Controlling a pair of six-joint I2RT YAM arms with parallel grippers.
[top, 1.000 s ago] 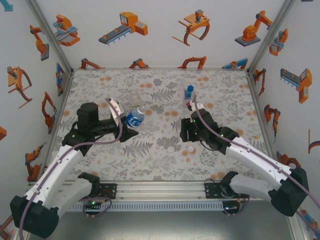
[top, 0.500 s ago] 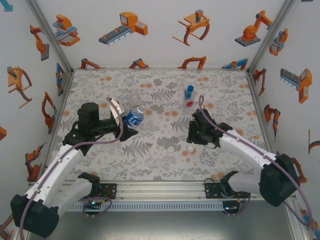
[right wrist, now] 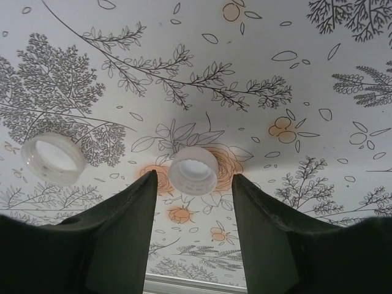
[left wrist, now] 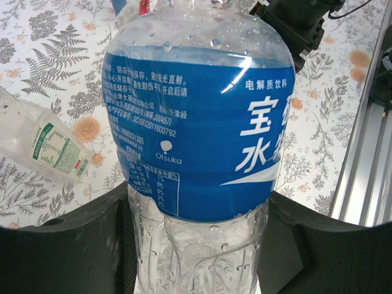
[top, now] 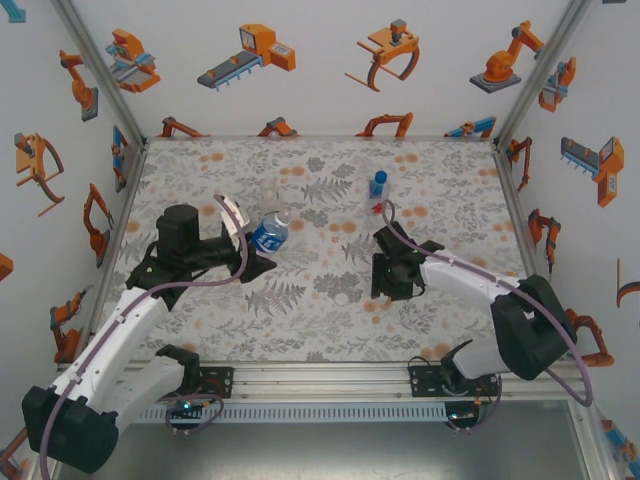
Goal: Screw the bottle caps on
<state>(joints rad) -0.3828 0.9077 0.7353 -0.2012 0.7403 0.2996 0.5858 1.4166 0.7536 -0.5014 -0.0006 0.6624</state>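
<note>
My left gripper (top: pixel 246 246) is shut on the blue-labelled water bottle (top: pixel 268 235), held off the table with its neck toward the right arm. In the left wrist view its black fingers (left wrist: pixel 92 245) press both sides of the bottle's clear lower body (left wrist: pixel 196 245). My right gripper (right wrist: pixel 195 179) points down at the table, open. A white cap (right wrist: pixel 193 170) lies open side up just ahead of its fingertips, touching neither. A second white cap (right wrist: pixel 53 159) lies to the left (top: pixel 342 298).
A short blue-tinted bottle (top: pixel 378 190) stands at the back, right of centre. A clear narrow bottle (left wrist: pixel 49 144) stands upright behind the left gripper. The metal rail (top: pixel 320 385) runs along the table's near edge.
The right gripper has swung down and toward the near edge, coming over one white cap, with its jaws a little narrower. The left arm and its bottle have not moved.
</note>
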